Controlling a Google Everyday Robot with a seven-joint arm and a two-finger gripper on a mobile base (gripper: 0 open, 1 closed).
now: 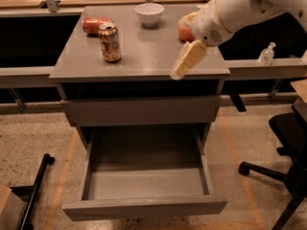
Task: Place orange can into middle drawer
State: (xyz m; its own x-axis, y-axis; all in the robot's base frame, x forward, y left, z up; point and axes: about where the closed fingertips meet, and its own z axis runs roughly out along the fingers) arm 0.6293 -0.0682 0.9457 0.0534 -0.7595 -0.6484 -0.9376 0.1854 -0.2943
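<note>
Orange can is seen standing upright on the left part of the grey cabinet top, silver top and tab facing up, so it's not in the drawer yet. A red can is laid on its side just behind it, and a white bowl is parked near the back edge, around the middle. Something round and reddish is mostly hidden behind the white arm on the right (could be fruit, hard to say).

The gripper is held over the front right part of the cabinet top, angled down and to the left, well apart from the orange can. Nothing is seen held in it, and whether it's open or closed can't be told from this angle.

The middle drawer is pulled all the way out below, with only its bare grey floor seen inside. The upper drawer front just above it is kept shut. A black office chair is seen on the right, and a small clear bottle is set on the ledge beside the cabinet.
</note>
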